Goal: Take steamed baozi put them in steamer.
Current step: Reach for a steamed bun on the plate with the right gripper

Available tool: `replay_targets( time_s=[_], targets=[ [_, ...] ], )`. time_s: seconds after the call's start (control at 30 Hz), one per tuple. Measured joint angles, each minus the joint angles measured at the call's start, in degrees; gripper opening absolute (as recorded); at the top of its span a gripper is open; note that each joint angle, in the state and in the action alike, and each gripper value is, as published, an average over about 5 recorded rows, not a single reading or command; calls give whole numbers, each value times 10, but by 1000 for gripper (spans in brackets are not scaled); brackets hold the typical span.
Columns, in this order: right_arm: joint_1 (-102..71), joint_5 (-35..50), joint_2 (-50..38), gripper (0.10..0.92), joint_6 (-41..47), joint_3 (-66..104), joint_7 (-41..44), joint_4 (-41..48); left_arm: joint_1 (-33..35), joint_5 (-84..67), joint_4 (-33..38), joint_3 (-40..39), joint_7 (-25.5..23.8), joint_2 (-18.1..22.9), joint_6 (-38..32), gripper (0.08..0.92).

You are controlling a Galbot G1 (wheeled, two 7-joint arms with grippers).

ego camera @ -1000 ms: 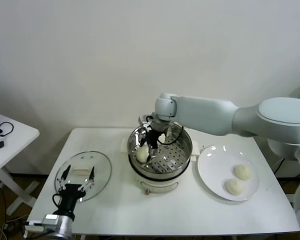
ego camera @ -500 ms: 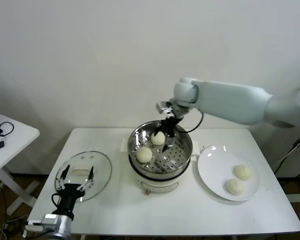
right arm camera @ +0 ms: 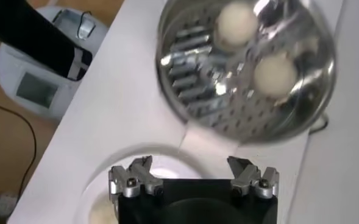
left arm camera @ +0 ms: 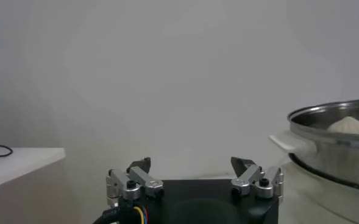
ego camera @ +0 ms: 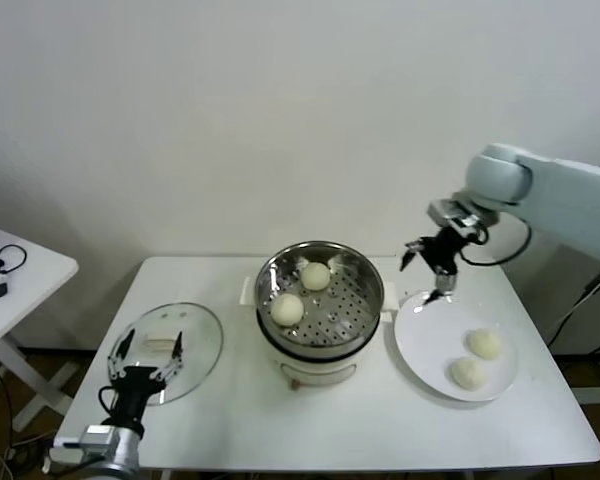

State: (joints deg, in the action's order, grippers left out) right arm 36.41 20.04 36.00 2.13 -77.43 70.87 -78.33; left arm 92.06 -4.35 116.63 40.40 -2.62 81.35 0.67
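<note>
Baozi (ego camera: 485, 344) on plate (ego camera: 420, 340): likely soft, light, squashable; grip gently across domed sides. Right gripper (ego camera: 427, 262) above plate rim, jaws wide, empty. Left gripper (ego camera: 146, 352) parked, open.

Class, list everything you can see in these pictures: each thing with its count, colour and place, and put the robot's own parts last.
steamed baozi: four, cream-white; two in the steamer, two on the plate.
steamer: one, shiny steel, perforated bottom, on a cream-white pot base at the table's middle.
plate: one, white, on the steamer's right.
glass lid: one, clear, on the steamer's left.
table: one, white, under all of these.
side table: one, white, far left, carrying a black cable.
wall: one, white, behind.
right tool: one, black and silver, open and empty, above the plate's near-steamer edge.
left tool: one, black and silver, open, parked over the glass lid.
</note>
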Motion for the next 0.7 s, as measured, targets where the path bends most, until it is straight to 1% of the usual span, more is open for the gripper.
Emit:
replay_targets(
  time_s=[0.13, 0.33, 0.5, 0.7],
  targets=[
    [-83, -54, -44, 823, -7, 70, 5, 3, 2, 0, 1, 6, 1, -3, 1, 823],
    [-194, -121, -81, 823, -12, 146, 4, 11, 7, 2, 1, 7, 3, -1, 2, 823],
    [-256, -162, -92, 823, -12, 187, -3, 22, 7, 6, 0, 5, 3, 3, 1, 823],
    [-303, -190, -91, 823, -7, 213, -13, 32, 8, 6, -2, 7, 4, 4, 0, 823]
  ],
)
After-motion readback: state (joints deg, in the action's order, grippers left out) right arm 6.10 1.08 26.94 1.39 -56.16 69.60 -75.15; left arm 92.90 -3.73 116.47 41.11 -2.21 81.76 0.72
